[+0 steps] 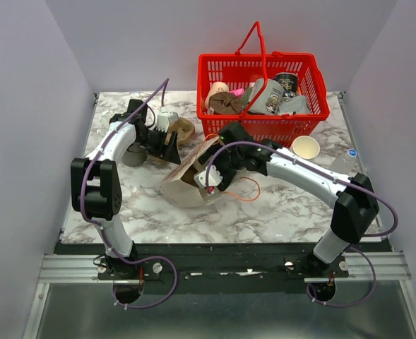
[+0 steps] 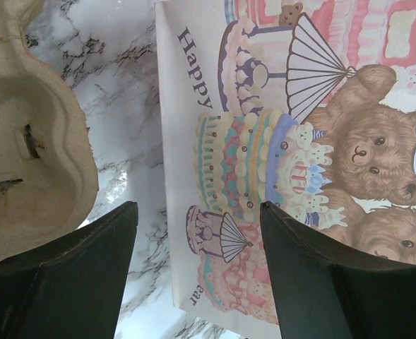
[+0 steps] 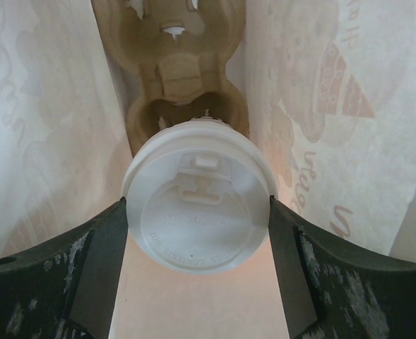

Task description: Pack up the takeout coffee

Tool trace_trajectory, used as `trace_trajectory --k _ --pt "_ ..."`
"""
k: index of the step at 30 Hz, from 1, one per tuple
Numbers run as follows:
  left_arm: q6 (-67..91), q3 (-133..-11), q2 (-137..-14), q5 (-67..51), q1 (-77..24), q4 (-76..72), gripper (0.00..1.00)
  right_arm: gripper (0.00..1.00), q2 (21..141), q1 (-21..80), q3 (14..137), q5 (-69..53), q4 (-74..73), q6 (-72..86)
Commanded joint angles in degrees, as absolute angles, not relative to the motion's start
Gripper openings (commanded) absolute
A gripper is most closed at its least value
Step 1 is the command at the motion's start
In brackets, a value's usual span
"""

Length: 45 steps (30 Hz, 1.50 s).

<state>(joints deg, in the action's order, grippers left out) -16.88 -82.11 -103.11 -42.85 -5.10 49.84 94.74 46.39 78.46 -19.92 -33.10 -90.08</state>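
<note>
Marble-topped table [image 1: 158, 219], plain pale lavender walls [image 1: 24, 106]

Top view: bright, even, diffuse light, with soft shadows under the arms on the marble table [image 1: 282, 212]. Left wrist view: sharp, faint sheen on the marble. Right wrist view: dimmer, warm light filtering through the bag [image 3: 38, 106] paper. The takeout coffee [image 3: 199, 212] lid is sharp and the bottom corners are soft.
</note>
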Motion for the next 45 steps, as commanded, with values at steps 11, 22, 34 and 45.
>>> trace_trajectory --k 11,22,34,45 --pt "-17.7 -83.8 -104.6 -43.7 -5.4 51.4 0.78 0.01 100.4 46.3 82.0 -17.7 -38.0 -92.7" --pt "-17.8 -84.2 -104.2 -44.0 -5.4 51.9 0.78 0.00 104.7 46.2 83.8 -17.0 -43.9 -95.2" --pt "-17.8 -79.6 -98.0 -44.6 -5.4 50.4 0.78 0.01 110.0 46.3 85.5 -13.8 -42.0 -97.6" --pt "-16.4 -77.3 -96.1 -46.1 -5.2 46.4 0.79 0.59 104.2 46.3 85.6 -11.7 -40.3 -89.6"
